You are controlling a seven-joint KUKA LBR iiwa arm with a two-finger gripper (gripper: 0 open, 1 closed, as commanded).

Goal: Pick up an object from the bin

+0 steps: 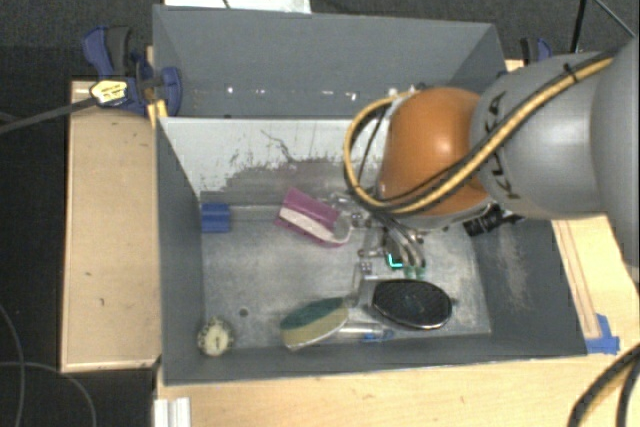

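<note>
Gripper [388,260] down low, lower middle of the frame, just above the black oval thing [410,304]. Can't tell if open or closed. Nothing picked up yet, it seems; grabbing and lifting still to do.

Bin [260,275] holds blue block [215,217], pink block [310,215], black oval [410,305], sponge [315,320] (green-topped), pale ball [214,339].

- The arm [570,140] is a fat, rounded tube of pale silver-grey, with dark lettering [497,155] along it.
- A glossy orange cover [430,155], domed like a ball, sits at its wrist.
- Yellow and black cables [352,155] loop round that cover.
- The claw [380,267] is small bare metal with a tiny green-blue light [395,262].
</note>
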